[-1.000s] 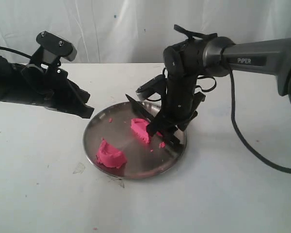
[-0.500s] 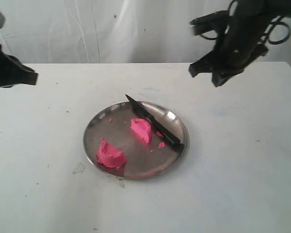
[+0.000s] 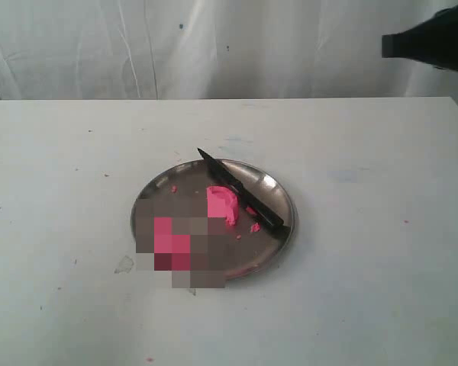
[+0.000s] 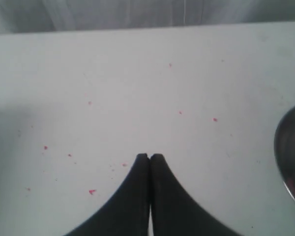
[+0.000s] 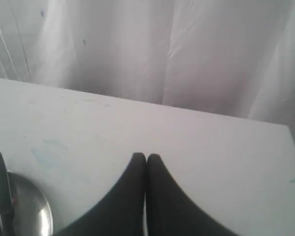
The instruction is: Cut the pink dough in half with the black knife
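Both grippers pinched closed on nothing: left gripper (image 4: 149, 156) over bare table, right gripper (image 5: 146, 156) well off the round steel plate (image 3: 278, 191). Slim black knife (image 3: 240, 191) lies across the plate, touching one soft bright pink dough (image 3: 222, 204) half. Prob light & slick, so grab the handle.

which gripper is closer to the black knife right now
Likely the right. The right gripper, shut, hovers nearer the steel plate that holds the black knife; the left gripper, shut, sits farther off.

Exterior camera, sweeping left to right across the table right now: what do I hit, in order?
Pixelated patch with pink dough showing through → steel plate → clear half of the pink dough → black knife → right arm at the top right corner.
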### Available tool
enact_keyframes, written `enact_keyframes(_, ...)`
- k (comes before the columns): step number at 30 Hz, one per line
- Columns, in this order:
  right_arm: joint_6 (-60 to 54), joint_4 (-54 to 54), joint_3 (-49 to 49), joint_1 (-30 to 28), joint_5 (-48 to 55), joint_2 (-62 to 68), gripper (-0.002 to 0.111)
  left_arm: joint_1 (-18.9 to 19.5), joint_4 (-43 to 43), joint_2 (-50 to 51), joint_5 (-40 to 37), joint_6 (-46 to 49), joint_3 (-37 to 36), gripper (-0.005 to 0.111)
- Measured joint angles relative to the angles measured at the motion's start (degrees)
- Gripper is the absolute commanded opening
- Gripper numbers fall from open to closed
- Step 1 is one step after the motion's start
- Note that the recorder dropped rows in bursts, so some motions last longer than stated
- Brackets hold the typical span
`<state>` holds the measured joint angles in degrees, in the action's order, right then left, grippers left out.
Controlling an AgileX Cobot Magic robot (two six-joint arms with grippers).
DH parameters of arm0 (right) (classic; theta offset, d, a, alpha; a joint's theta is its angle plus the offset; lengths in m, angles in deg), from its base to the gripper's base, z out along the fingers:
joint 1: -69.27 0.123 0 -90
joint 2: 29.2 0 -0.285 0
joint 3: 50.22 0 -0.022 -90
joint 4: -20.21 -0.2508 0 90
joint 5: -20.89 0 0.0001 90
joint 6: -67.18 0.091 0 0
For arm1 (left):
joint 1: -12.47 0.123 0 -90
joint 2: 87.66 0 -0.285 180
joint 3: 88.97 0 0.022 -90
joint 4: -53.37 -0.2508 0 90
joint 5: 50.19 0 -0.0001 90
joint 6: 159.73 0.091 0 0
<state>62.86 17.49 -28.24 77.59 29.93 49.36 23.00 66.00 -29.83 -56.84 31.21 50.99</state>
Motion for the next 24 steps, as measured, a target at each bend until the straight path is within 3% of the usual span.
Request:
enact_keyframes(5,0.0,0.8,12.9,0.0,-11.4,-10.4,0.0,0.0,0.0,-10.2,4.1,0.0,-6.4,0.0)
enact_keyframes(11,0.0,1.3,20.3,0.0,-20.0,-22.9,0.0,0.0,-0.1,-18.7,3.8,-0.2,-8.7,0.0)
enact_keyframes(24,-0.3,1.3,22.8,0.0,-15.6,-41.7,0.0,0.0,-0.1,-37.2,0.7,-2.6,-8.7,0.0)
